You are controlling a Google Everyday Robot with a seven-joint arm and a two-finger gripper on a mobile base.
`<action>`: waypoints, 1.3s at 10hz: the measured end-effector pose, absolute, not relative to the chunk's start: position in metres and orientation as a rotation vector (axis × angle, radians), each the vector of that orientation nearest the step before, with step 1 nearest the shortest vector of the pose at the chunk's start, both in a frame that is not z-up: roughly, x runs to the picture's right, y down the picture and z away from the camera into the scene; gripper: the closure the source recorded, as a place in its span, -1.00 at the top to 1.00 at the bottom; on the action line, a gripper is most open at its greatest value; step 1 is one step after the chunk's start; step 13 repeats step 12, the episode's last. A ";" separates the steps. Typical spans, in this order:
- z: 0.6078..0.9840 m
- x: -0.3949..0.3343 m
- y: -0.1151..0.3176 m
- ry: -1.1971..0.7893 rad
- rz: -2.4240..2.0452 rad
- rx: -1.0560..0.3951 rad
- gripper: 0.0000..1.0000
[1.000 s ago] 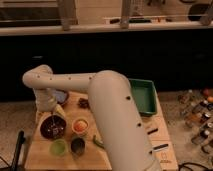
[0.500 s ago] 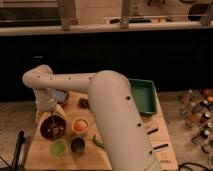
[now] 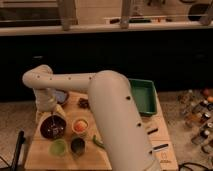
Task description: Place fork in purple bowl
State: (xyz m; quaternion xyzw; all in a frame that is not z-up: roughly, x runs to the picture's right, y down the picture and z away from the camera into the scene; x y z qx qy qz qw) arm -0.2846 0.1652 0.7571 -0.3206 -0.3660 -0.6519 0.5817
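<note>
The purple bowl (image 3: 46,131) stands at the left of the wooden table, wide, round and dark. My gripper (image 3: 53,111) hangs from the white arm right above the bowl's far rim. A thin silvery line, the fork (image 3: 54,123), runs from under the gripper down into the bowl. The gripper is open and does not hold it.
A bluish bowl (image 3: 63,96) sits behind the gripper. An orange-filled bowl (image 3: 80,125), a green cup (image 3: 58,147), a dark cup (image 3: 77,145) and a green pepper (image 3: 97,141) stand near the front. A green tray (image 3: 143,96) is at the right, and bottles (image 3: 200,112) beyond it.
</note>
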 end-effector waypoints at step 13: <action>0.757 -0.285 0.165 -0.855 -1.523 -0.749 0.60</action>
